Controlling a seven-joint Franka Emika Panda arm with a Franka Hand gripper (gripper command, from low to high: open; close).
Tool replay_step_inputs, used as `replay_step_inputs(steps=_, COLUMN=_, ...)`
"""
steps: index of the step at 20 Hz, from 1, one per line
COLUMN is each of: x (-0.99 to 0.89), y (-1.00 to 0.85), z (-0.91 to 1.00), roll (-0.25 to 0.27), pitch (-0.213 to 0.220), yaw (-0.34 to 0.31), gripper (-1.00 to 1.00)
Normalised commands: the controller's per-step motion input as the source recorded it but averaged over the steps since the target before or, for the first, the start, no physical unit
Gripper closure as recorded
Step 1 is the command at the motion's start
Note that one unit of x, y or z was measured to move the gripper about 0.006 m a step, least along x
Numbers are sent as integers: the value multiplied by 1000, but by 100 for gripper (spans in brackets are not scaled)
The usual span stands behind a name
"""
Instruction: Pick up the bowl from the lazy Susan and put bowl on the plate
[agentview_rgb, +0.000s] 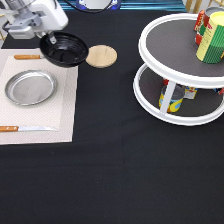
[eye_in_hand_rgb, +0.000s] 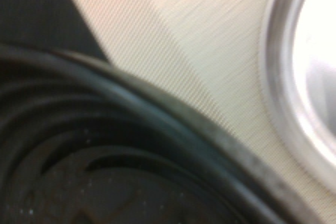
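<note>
Bowl (agentview_rgb: 63, 48) in gripper (agentview_rgb: 50, 39) beside plate (agentview_rgb: 30, 87)

No readable text anywhere. Cans (agentview_rgb: 210, 35) on the lazy Susan (agentview_rgb: 170, 50), upper right of exterior view, have colourful labels, lettering illegible. Wrist view: no text or signs.

One black bowl (agentview_rgb: 64, 48) (eye_in_hand_rgb: 90, 165). One silver plate (agentview_rgb: 30, 87) (eye_in_hand_rgb: 311, 85). One two-tier lazy Susan (agentview_rgb: 182, 70). One round wooden disc (agentview_rgb: 101, 55). One pale placemat (agentview_rgb: 62, 107) (eye_in_hand_rgb: 202, 65). Two pieces of cutlery with wooden handles: one (agentview_rgb: 27, 57) above the plate, one (agentview_rgb: 25, 128) below it. At least two cans on the top tier (agentview_rgb: 212, 30) and at least two on the lower tier (agentview_rgb: 172, 96); further ones cannot be counted. One claw (agentview_rgb: 50, 36).
</note>
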Motion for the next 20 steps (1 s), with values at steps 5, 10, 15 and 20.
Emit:
replay_step_inputs(steps=5, x=-74, y=-354, z=57, roll=-8, pitch=-124, yaw=-242, gripper=100)
replay_step_inputs(steps=10, x=-123, y=-204, z=-538, roll=-30, pitch=-28, yaw=-306, gripper=100)
replay_step_inputs(steps=15, x=-252, y=-121, z=-462, roll=-17, pitch=0, yaw=-327, gripper=100)
replay_step_inputs(steps=20, x=-202, y=-162, z=-105, roll=0, pitch=0, yaw=-321, gripper=100)
